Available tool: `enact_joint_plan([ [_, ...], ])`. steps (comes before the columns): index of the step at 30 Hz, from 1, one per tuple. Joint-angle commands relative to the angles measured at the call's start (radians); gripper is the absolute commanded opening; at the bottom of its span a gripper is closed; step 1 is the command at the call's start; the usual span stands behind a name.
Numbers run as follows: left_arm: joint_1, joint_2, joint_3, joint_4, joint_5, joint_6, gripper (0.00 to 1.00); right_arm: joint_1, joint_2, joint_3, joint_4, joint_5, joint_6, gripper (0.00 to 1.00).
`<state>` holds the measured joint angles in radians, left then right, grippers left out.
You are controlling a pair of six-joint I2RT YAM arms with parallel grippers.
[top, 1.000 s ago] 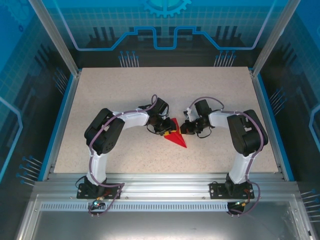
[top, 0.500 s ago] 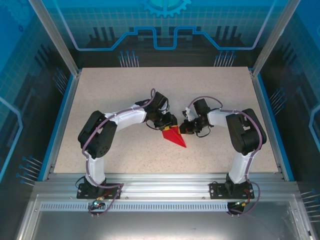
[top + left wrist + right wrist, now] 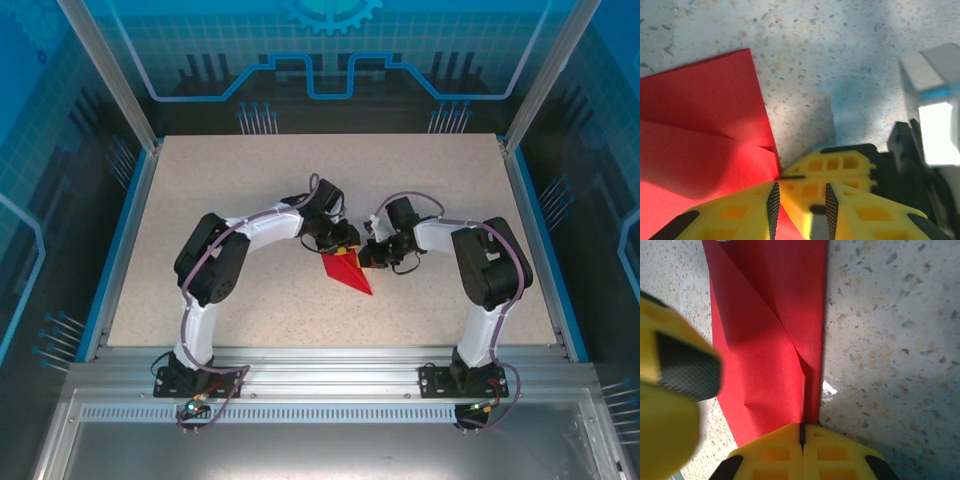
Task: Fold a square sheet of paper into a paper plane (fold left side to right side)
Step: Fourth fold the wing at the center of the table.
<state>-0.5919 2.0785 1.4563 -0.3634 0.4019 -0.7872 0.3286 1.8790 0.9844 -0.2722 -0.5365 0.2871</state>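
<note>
Left gripper (image 3: pixel 342 247) has shifted right and toward the far edge, and the raised flap of the square sheet of paper (image 3: pixel 347 273) still bulges up a little. This sheet, folded to a pointed wedge, sits about mid-table (image 3: pixel 250 180), with its tip aimed at the near right corner. Seen from the left wrist, the fingers (image 3: pixel 772 200) stand slightly apart over the sheet's edge. Right gripper (image 3: pixel 368 258) is closed, fingertips together, resting on the sheet's right edge.
</note>
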Motion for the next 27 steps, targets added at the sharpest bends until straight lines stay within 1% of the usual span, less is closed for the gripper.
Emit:
enact_joint_plan([
  [1, 0.004, 0.037, 0.038, -0.030, 0.024, -0.018, 0.34, 0.028, 0.053, -0.007, -0.056, 0.083, -0.022, 0.00],
  [10, 0.005, 0.065, 0.018, -0.066, -0.016, 0.001, 0.33, 0.030, 0.051, -0.007, -0.058, 0.088, -0.022, 0.00],
  [19, 0.005, 0.067, -0.044, -0.057, -0.046, -0.007, 0.32, 0.030, 0.029, -0.014, -0.049, 0.082, -0.023, 0.01],
  [25, 0.005, 0.073, -0.065, -0.057, -0.068, -0.010, 0.32, 0.024, -0.019, -0.022, -0.033, 0.061, -0.013, 0.10],
  [27, 0.005, 0.076, -0.069, -0.055, -0.069, -0.012, 0.32, 0.014, -0.062, -0.030, -0.036, 0.062, -0.005, 0.17],
])
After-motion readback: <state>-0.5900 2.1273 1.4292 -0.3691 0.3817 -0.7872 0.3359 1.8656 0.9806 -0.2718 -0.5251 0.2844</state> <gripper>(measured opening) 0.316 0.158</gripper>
